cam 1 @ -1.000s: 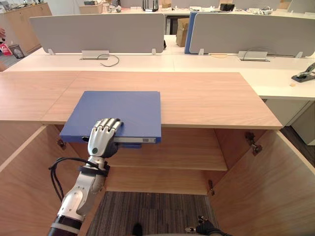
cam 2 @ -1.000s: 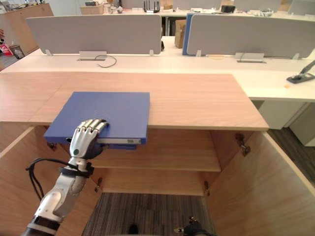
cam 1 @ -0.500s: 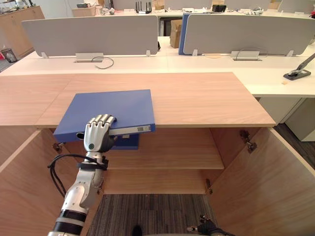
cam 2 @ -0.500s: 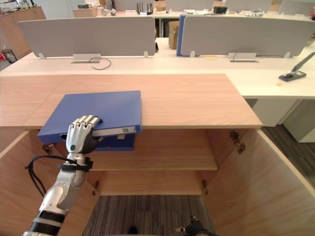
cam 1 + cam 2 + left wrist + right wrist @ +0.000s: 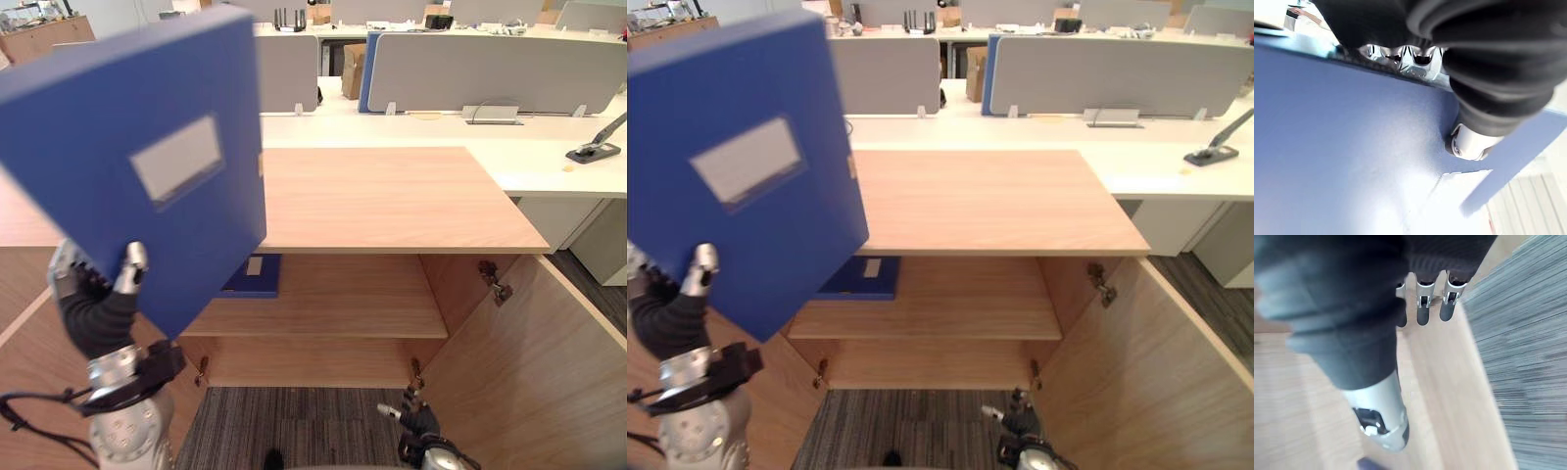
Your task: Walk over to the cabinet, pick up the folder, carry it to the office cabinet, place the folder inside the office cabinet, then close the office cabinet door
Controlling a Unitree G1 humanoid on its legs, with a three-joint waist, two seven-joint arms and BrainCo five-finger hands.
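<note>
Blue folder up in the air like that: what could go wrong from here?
The left robot hand pinches the blue folder by one lower edge, tilted above it, so it could swing or slip. Held there, it hides the left side of the cabinet from the head camera. A second folder already lies on the shelf and may get bumped.

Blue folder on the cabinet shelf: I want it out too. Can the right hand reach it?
Probably yes: the cabinet door stands open, the shelf folder lies uncovered, and the right hand hangs open, empty. The raised folder in the left hand crowds that side, though.
</note>
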